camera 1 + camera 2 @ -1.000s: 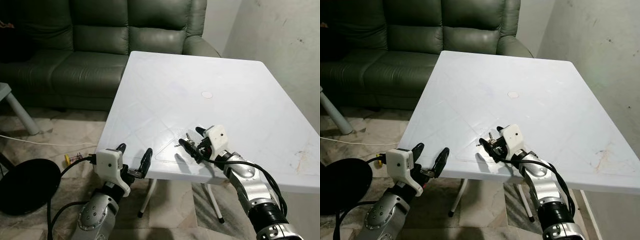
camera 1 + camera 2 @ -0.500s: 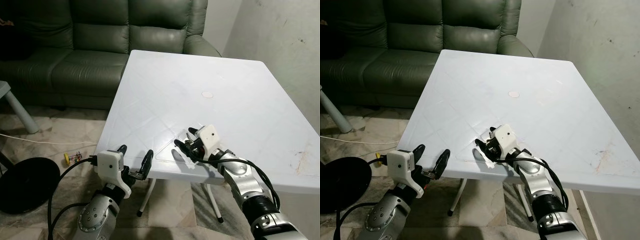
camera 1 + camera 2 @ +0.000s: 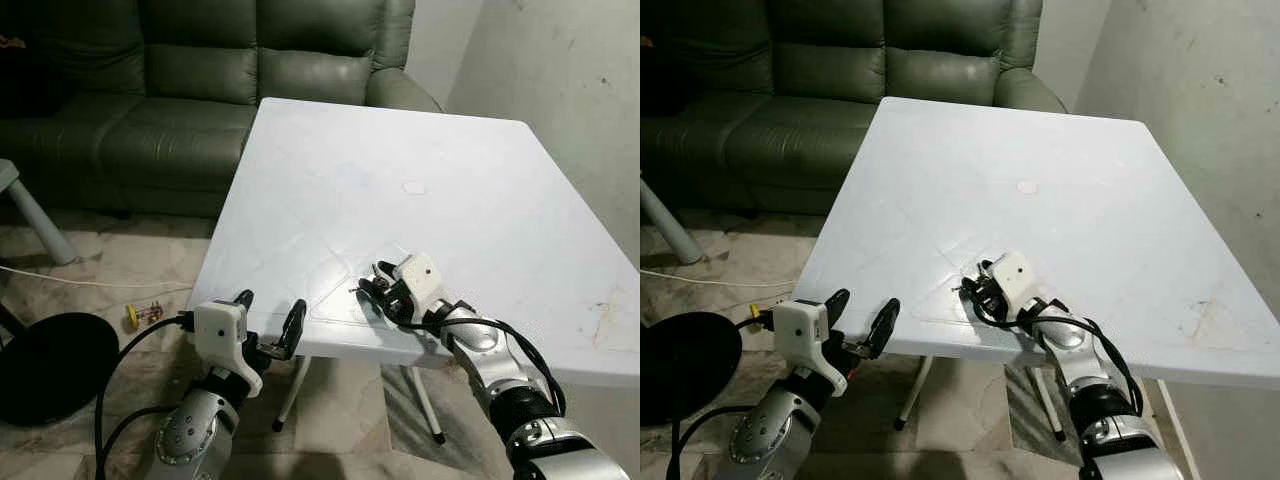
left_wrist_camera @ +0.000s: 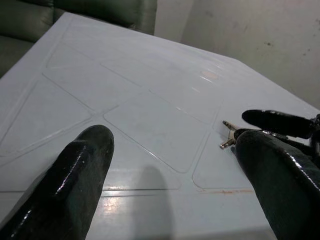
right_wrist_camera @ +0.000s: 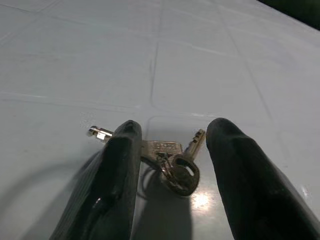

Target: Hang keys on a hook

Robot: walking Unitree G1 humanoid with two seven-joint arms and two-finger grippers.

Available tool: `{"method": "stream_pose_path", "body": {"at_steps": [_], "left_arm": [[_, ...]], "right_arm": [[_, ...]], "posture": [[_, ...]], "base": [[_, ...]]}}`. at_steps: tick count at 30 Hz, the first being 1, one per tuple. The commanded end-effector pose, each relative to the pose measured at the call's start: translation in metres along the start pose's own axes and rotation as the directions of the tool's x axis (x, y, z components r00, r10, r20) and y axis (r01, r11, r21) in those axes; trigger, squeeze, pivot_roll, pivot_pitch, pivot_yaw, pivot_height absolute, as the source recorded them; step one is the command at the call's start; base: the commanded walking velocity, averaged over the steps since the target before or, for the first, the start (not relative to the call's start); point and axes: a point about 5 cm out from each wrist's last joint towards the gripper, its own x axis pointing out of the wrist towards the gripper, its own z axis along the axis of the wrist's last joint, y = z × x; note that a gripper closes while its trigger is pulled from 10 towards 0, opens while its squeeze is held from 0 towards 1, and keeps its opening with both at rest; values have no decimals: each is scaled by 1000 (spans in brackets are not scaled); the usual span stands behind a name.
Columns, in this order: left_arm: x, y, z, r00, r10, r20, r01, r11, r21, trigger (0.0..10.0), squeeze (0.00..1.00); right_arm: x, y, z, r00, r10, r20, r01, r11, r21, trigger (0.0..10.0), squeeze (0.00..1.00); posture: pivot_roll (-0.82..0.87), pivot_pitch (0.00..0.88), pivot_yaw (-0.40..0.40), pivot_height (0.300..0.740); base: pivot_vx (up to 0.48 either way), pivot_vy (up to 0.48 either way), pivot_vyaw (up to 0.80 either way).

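Observation:
A small bunch of metal keys lies flat on the white plastic table, near its front edge. My right gripper rests low on the table with its two black fingers open, one on each side of the keys. They are not closed on the bunch. My left gripper hangs open just above and in front of the table's front-left edge, holding nothing. In the left wrist view the keys lie across the tabletop beside the right gripper's black fingertip.
A dark green leather sofa stands behind the table. A pale wall runs along the right. On the tiled floor at the left lie a round black base, a white cable and a small yellow object.
My right gripper has come down from just above the table onto the keys, its fingers now straddling them. The left arm has stayed where it was.

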Motion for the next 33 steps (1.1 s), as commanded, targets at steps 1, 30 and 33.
{"method": "stream_pose_path", "body": {"at_steps": [1,30,33], "left_arm": [[0,-3,3,1000,-5,8,5,1000,6,10000,0],[1,-3,4,1000,-11,7,10,1000,8,10000,0],[1,-4,4,1000,-11,7,11,1000,8,10000,0]], "right_arm": [[-3,-9,2,1000,-4,1,4,1000,-20,7294,0],[-9,-14,-2,999,40,-12,-40,998,-50,10000,0],[-9,-15,-2,999,39,-13,-40,998,-53,10000,0]], "posture": [[90,53,-89,732],[87,57,-87,732],[87,56,-87,732]], "base": [[0,0,0],[0,0,0],[0,0,0]]}}
